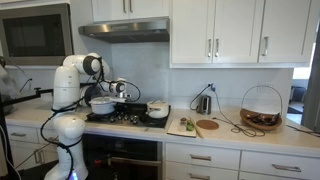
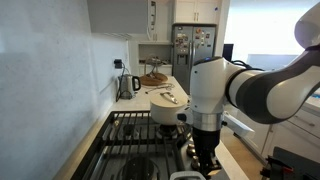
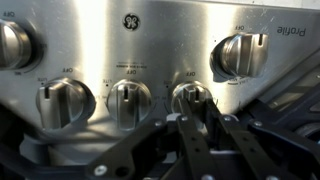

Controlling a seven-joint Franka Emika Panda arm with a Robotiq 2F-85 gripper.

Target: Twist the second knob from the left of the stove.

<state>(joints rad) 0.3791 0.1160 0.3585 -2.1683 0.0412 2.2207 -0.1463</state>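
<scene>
Across the front of the stove [image 1: 120, 150], in the wrist view, runs a brushed-steel control panel [image 3: 85, 45] w/ a round GE badge [image 3: 132, 22] near top ctr. It carries five knobs, L to R:
- The far-left knob [image 3: 10, 45] is big, well left of the badge and cut off by the frame edge.
- The 2nd knob [image 3: 62, 101] is smaller, below-left of the badge. By this view's count the 4th knob is the target.
- The 3rd knob [image 3: 130, 101] is small, straight below the badge.
- The 4th knob [image 3: 195, 97] is small, below-right of the badge.
- The far-right knob [image 3: 240, 55] is big, further right of the badge.

The gripper [image 3: 200, 128] shows at the bottom edge, below-right of the badge. Its two dark fingers [image 3: 184, 135] are closed on the 4th knob.

Step, as judged: knob gripped, no twist begun. The fingers sit at the 4th knob, well apart from the 2nd. The next move prob. calls for a wrist roll. Caveat: this view is upside down, so the stove's own count runs the other way.

Pose, in an exterior view: the white arm [image 2: 240, 90] bends over the black grates [image 2: 130, 140], last link approx vertical, gripper pointing down at the stove's front edge.
</scene>
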